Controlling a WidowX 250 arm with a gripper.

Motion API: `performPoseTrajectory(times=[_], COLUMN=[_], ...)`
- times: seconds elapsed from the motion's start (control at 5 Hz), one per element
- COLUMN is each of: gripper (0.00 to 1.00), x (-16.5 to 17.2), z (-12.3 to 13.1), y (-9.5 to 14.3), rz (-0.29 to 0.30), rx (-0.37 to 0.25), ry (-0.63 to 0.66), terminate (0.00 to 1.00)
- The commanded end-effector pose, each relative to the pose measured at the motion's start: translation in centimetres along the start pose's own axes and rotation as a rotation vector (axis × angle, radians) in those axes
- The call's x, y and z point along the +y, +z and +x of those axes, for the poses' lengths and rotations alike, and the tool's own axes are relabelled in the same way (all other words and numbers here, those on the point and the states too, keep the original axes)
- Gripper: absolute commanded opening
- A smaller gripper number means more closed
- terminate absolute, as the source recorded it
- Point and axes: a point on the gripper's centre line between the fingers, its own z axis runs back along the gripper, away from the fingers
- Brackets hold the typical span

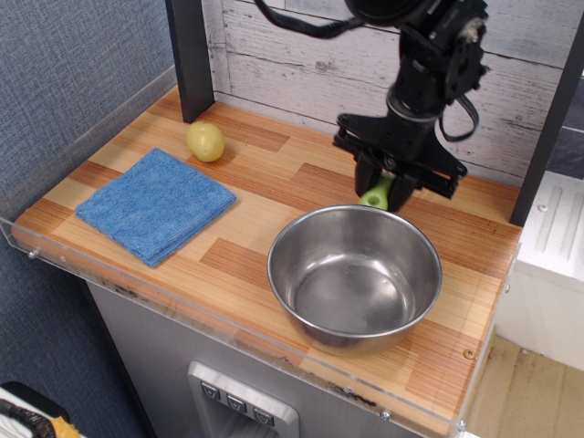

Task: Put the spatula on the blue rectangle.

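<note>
Because your black hand [383,185] pinches the lime-green-handled toy spatula [376,194] above the steel bowl's [354,274] back rim, it clears that bowl; the folded blue microfibre cloth [155,204] waits by the bench's [274,182] left edge.

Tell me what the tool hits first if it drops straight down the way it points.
Probably the steel bowl's far rim or the wooden counter just behind it; depth is unclear. The tool holds the spatula.
</note>
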Motion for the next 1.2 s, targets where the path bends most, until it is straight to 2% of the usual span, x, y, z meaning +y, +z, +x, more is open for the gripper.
performPoseTrajectory(times=[0.0, 0.2, 0.4, 0.6, 0.8, 1.0], gripper=[0.00, 0.00, 0.00, 0.00, 0.00, 0.00], x=[3.8, 5.5, 7.1, 9.1, 12.4, 16.4], z=[-1.0, -1.3, -2.8, -4.7, -4.9, -4.3], y=[5.6, 7.3, 7.6, 7.9, 8.5, 8.0], rz=[-0.056, -0.089, -0.150, -0.167, -0.128, -0.128], rx=[-0.163, -0.262, -0.291, -0.262, -0.168, -0.079], ry=[0.110, 0.160, 0.185, 0.201, 0.159, 0.125], terminate=[0.00, 0.00, 0.00, 0.00, 0.00, 0.00])
